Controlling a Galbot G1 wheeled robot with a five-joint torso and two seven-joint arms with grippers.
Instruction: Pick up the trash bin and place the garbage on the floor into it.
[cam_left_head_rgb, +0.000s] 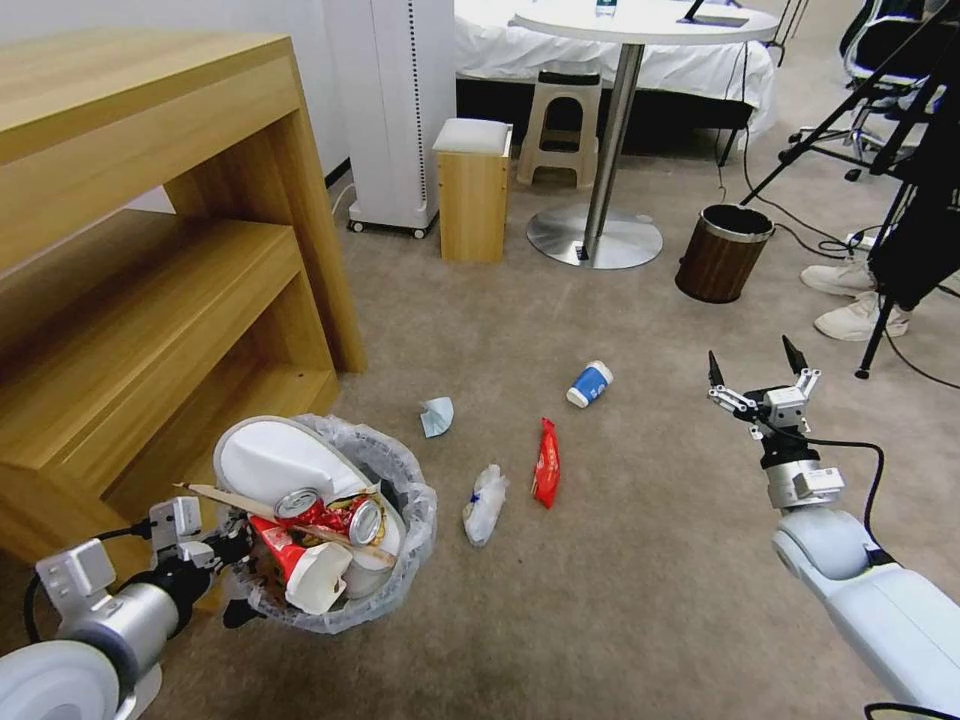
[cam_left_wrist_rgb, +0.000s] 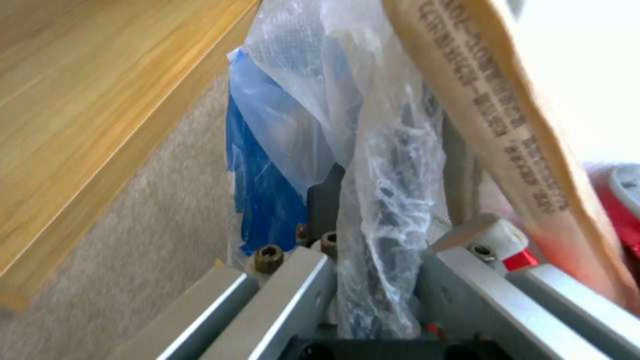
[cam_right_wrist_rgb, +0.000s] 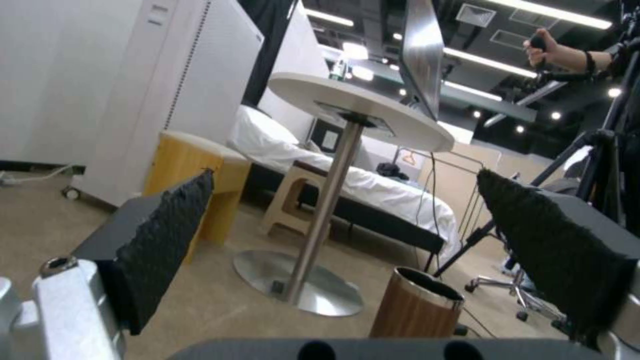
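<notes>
Left gripper (cam_left_head_rgb: 232, 580) has its jaws clamped on the rim of the trash bin (cam_left_head_rgb: 400, 560), held beside the wooden shelf (cam_left_head_rgb: 150, 300) and stuffed with a white slipper (cam_left_head_rgb: 275, 460), red cans (cam_left_head_rgb: 300, 503) and a carton. Still on the floor (cam_left_head_rgb: 620, 560): crushed bottle (cam_left_head_rgb: 484, 505), red wrapper (cam_left_head_rgb: 545, 463), tissue (cam_left_head_rgb: 436, 416), blue paper cup (cam_left_head_rgb: 589, 384). Right gripper (cam_left_head_rgb: 760, 378) hovers off to the right, jaws wide open, empty.

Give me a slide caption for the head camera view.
Left gripper holds the filled trash bin by its rim; open right gripper hovers over littered floor.
</notes>
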